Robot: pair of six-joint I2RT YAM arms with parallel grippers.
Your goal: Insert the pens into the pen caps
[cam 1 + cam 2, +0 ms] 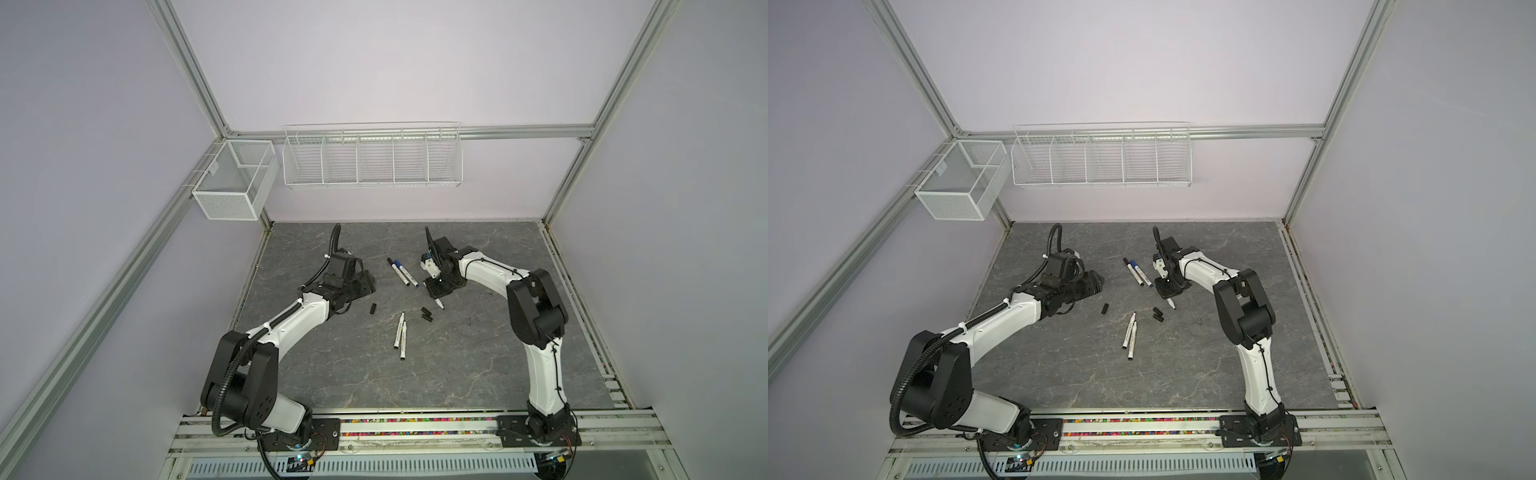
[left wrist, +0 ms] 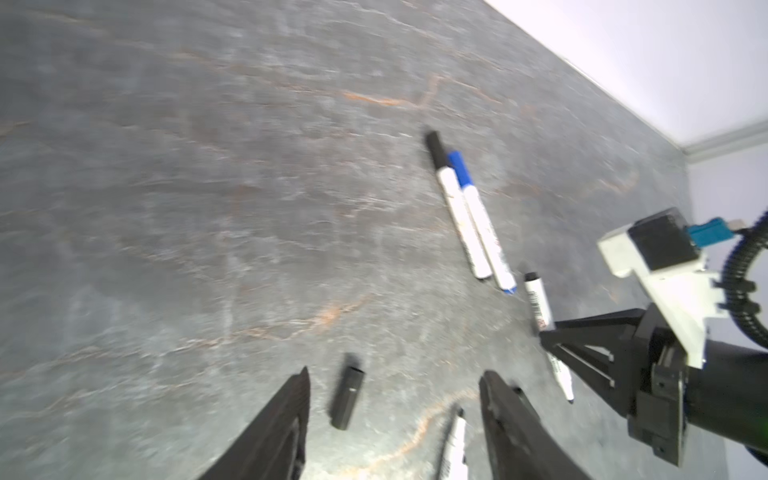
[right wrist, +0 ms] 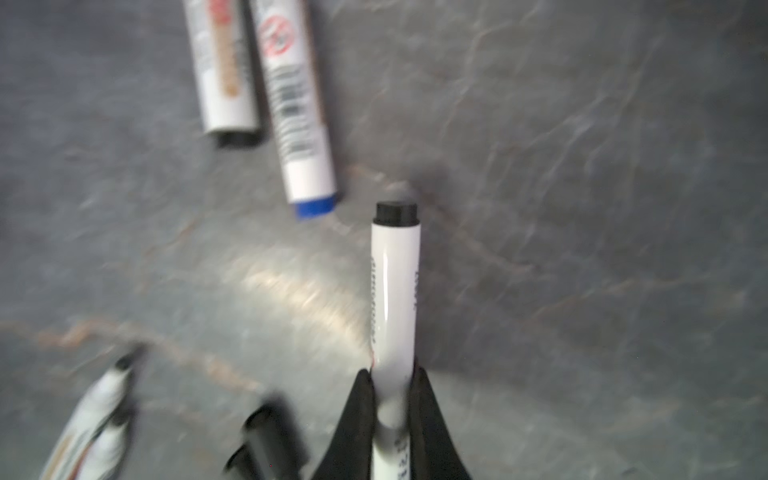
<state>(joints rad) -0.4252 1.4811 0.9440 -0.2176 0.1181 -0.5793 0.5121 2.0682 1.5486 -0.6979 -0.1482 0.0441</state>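
The right gripper (image 3: 392, 386) is clamping the held pen (image 3: 395, 282) across its white barrel, low over the table (image 1: 478, 365) just beside the two capped pens (image 1: 400, 272). Through the blur it is uncertain whether the barrel is resting on the surface or hanging clear. The left gripper (image 2: 395, 372), fingers apart and empty, is hovering over the lone black cap (image 2: 348, 395), and the step is calling for it to take the pen from the right gripper. In a top view the pen's long axis is running diagonally, black plug toward the capped pair and writing tip (image 1: 439, 306) toward the near right.
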